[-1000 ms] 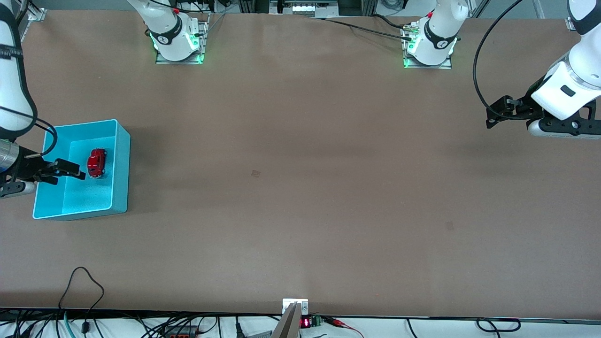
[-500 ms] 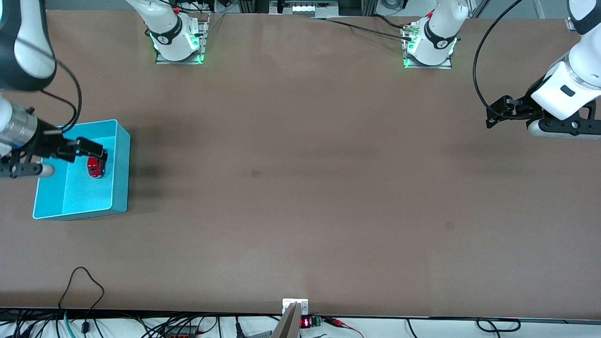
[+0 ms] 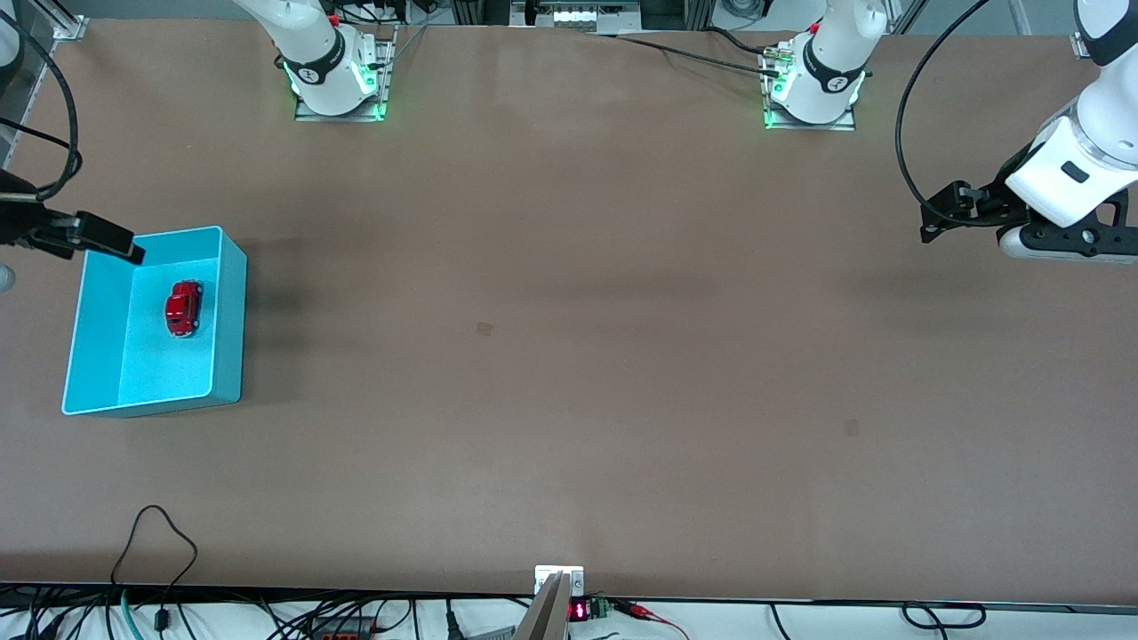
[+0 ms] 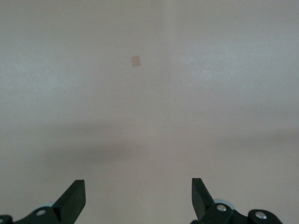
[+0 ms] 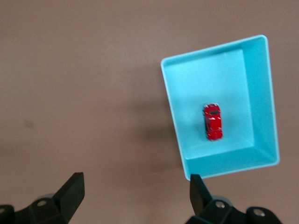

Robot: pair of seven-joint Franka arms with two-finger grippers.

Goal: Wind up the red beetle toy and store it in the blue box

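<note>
The red beetle toy [image 3: 183, 308] lies on the floor of the blue box [image 3: 229, 311] at the right arm's end of the table. The right wrist view shows the toy [image 5: 212, 122] inside the box [image 5: 170, 102] from above, untouched. My right gripper [image 3: 124, 247] is open and empty, up in the air over the box's corner that is farthest from the front camera, clear of the toy; its fingers [image 5: 74, 186] frame bare table beside the box. My left gripper [image 3: 935, 213] is open and empty and waits over the left arm's end of the table, with only bare table between its fingers [image 4: 74, 193].
The brown table [image 3: 569, 356] has a small square mark [image 3: 484, 328] near its middle and another [image 3: 852, 428] nearer the front camera. Cables [image 3: 151, 542] lie along the table's front edge. The arm bases [image 3: 338, 80] stand at the back.
My right gripper has risen higher above the box and drawn away from the toy toward the table's end. The toy stays in the box. The left arm has not moved.
</note>
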